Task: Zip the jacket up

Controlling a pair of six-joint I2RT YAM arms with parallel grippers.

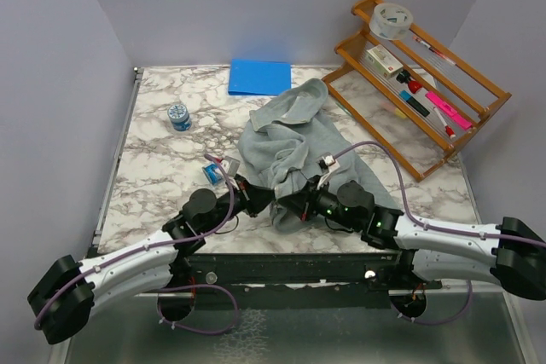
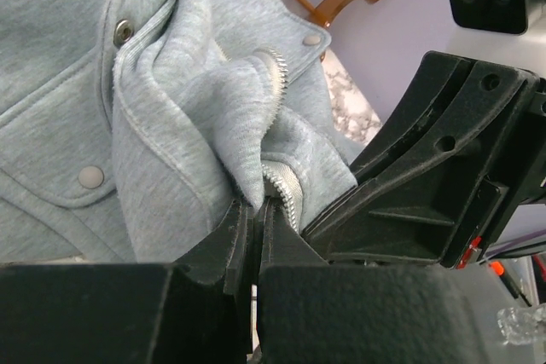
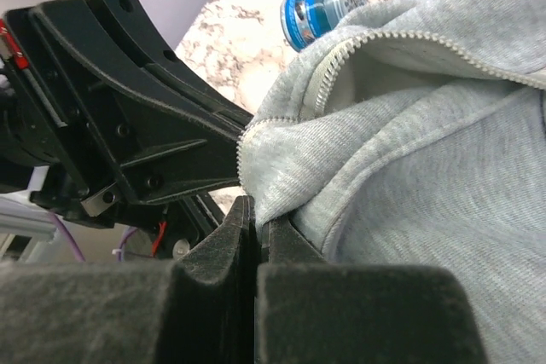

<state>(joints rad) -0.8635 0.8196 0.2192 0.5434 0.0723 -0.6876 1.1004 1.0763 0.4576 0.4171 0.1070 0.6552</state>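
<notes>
The light grey-green jacket (image 1: 294, 147) lies crumpled in the middle of the marble table, its hood toward the back. My left gripper (image 1: 263, 199) is shut on the jacket's near hem; in the left wrist view (image 2: 256, 210) its jaws pinch fabric right beside the zipper teeth (image 2: 286, 185). My right gripper (image 1: 294, 204) is shut on the facing front edge; in the right wrist view (image 3: 256, 215) it pinches the hem below the zipper tape (image 3: 247, 147). The two grippers are nearly touching, each visible in the other's wrist view. The zipper slider is not visible.
A blue folder (image 1: 259, 77) lies at the back. A small blue tin (image 1: 178, 116) stands at the left. A small blue-and-white item (image 1: 213, 170) lies near the left arm. A wooden rack (image 1: 418, 66) with pens and tape stands at the back right.
</notes>
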